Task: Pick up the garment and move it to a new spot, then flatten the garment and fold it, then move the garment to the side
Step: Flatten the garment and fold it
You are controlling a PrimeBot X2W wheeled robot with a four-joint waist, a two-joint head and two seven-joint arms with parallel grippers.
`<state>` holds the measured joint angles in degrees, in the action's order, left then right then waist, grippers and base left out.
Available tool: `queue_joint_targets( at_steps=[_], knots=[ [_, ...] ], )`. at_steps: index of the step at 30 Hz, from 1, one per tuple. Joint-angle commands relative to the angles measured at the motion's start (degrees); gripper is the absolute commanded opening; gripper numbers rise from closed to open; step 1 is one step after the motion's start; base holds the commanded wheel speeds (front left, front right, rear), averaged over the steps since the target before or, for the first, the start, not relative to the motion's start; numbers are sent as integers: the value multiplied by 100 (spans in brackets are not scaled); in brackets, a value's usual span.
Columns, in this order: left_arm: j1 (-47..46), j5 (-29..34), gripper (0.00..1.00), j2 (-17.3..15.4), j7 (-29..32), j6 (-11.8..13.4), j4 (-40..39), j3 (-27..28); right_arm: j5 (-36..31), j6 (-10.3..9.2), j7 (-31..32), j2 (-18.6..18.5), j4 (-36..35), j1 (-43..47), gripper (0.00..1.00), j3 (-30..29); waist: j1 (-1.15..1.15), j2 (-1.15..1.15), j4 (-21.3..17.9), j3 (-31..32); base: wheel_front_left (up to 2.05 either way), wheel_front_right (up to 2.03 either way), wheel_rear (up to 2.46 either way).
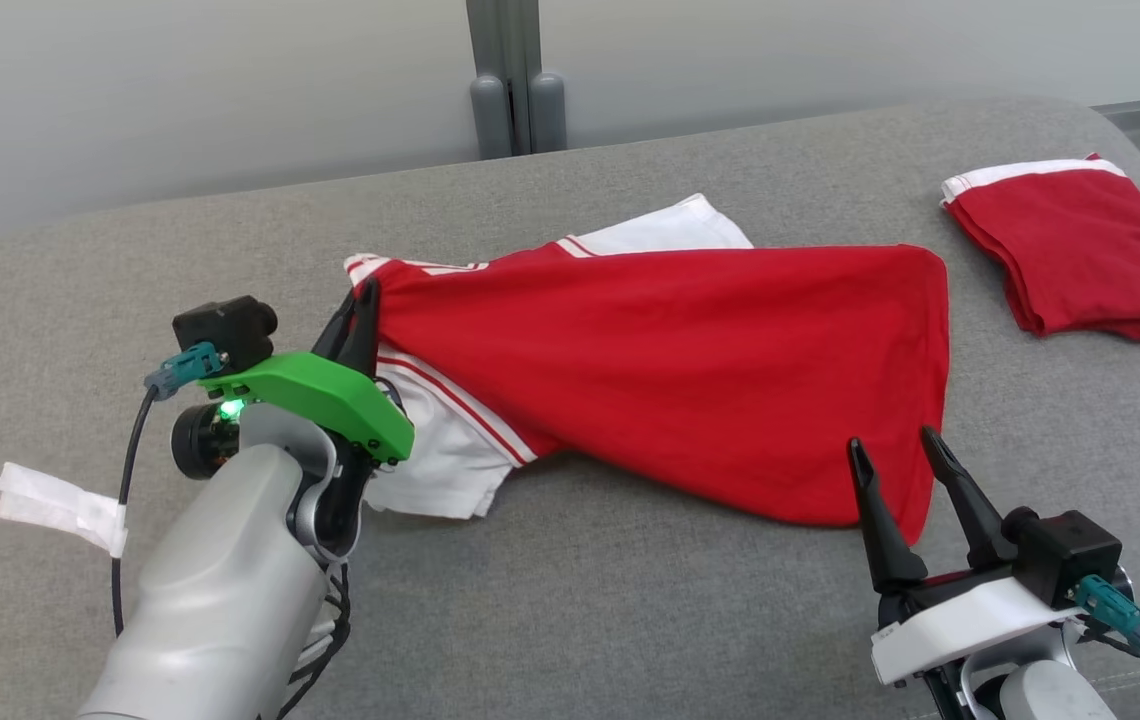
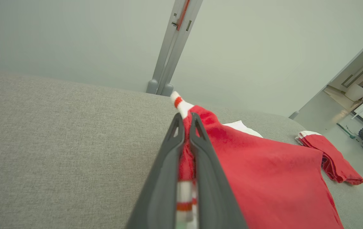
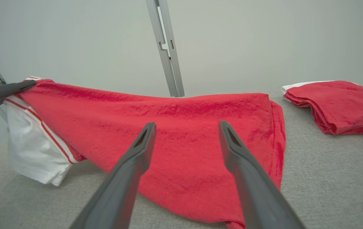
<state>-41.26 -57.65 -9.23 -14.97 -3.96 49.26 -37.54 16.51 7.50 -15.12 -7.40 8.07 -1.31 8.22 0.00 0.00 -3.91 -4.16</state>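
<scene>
The left gripper [image 1: 362, 300] pinches between its fingers the raised, white-trimmed left end of the shirt [image 1: 670, 370], whose long axis runs left to right across the tabletop [image 1: 630, 620], hem pointing right, near the right gripper [image 1: 892, 440], fingers wide and empty.

The garment [image 1: 670, 370] was a red shirt with white, red-striped sleeves. It lay partly spread and creased on the grey surface [image 1: 570, 620], one sleeve hanging beneath. Its shoulder end was raised, pinched in my left gripper [image 1: 365, 300].
</scene>
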Motion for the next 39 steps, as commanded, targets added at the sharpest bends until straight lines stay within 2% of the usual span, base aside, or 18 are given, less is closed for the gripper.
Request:
queue_joint_targets(
  at_steps=[1,2,3,4,9,15,18,21,30,36,39],
  knots=[
    [118,289,0,54,-26,109,-112,240,-6,-2,-3,-35,11,84,100,27,0,0,38,-8,0,0,0],
    [194,479,4,92,-22,158,-165,378,-3,-2,-3,-38,20,80,100,48,0,0,38,-8,0,0,0],
    [286,665,44,157,-21,182,-205,539,0,-2,-3,-39,30,69,100,74,0,0,30,-5,0,0,0],
    [339,780,100,212,-21,170,-231,664,6,-2,-3,-34,37,56,100,98,0,0,18,-1,0,0,0],
    [659,1816,100,292,-22,161,-545,1159,41,-2,-3,-20,26,-26,100,179,0,0,-56,-1,0,0,0],
    [1596,2902,100,117,-16,570,-1441,2117,50,-2,-3,-31,-36,71,100,55,0,0,-63,-68,0,0,0],
    [2069,3189,100,98,-16,632,-1411,2398,42,-2,-3,-3,-58,93,100,23,0,0,-52,-126,0,0,0],
    [2235,3470,100,98,-17,564,-944,2291,32,-2,-3,16,-60,56,100,26,0,0,-50,-206,0,0,0],
    [1704,3817,100,303,-16,384,19,2154,39,-2,-3,-29,-96,-181,100,29,0,0,-153,-467,0,0,0],
    [1620,4115,100,449,-11,-75,306,1683,38,-2,-3,-41,-117,-221,100,-41,0,0,-205,-545,0,0,0],
    [1626,4262,100,517,-4,-200,440,1404,24,-2,-3,-7,-125,-214,100,-65,0,0,-207,-569,0,0,0]
  ],
)
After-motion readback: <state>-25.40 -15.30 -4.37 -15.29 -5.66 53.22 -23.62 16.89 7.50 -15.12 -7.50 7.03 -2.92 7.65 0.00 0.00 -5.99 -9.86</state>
